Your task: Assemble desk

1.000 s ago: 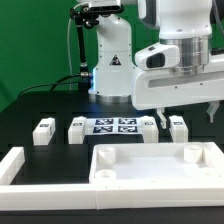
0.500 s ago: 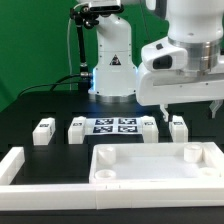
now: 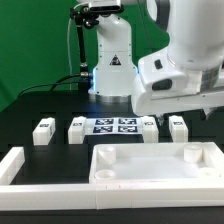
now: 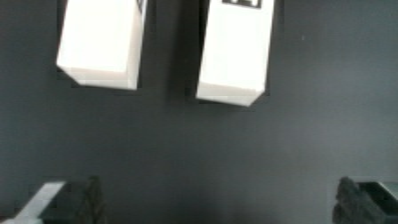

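Currently the gripper (image 4: 222, 205), open and empty, is toward the exterior view's right above two leg blocks (image 4: 237, 55); the tabletop (image 3: 150, 168) lies untouched on the table (image 3: 30, 110). Leg pickup appears imminent.

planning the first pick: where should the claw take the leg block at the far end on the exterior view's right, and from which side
Likely from straight above, pinching the leg block across its long side faces near mid-length. It lies flat on the table, and a gap separates it from the neighbouring block, leaving room for the open claw.
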Robot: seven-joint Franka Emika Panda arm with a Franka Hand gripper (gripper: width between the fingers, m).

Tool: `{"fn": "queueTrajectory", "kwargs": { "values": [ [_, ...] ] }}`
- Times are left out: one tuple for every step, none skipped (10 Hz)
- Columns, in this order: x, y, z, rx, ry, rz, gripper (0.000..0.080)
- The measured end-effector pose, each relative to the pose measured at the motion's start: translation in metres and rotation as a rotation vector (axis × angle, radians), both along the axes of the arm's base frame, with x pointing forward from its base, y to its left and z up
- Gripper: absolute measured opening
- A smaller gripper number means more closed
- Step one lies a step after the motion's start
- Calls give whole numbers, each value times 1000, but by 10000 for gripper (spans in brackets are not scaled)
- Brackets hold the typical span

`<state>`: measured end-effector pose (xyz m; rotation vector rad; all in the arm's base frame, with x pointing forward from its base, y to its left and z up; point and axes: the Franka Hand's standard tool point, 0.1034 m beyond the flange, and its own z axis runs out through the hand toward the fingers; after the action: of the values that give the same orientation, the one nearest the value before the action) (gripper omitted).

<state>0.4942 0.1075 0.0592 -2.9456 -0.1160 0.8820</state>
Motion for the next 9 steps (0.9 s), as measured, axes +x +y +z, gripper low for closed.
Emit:
{"fn": "queueTrajectory", "kwargs": {
  "values": [
    [-9, 4, -1, -54, 125, -45, 648],
    [-10, 10, -4, -75, 226, -40, 648],
    [-9, 10, -6, -78, 303, -30, 648],
    [-5, 10, -10, -75, 312, -31, 648],
    [-4, 11, -10, -74, 305, -31, 648],
    [-4, 11, -10, -74, 305, -30, 648],
    [-5, 12, -11, -76, 306, -31, 648],
    [-13, 17, -16, -81, 312, -26, 648],
    [-22, 21, -23, -87, 321, -19, 648]
  ]
}}
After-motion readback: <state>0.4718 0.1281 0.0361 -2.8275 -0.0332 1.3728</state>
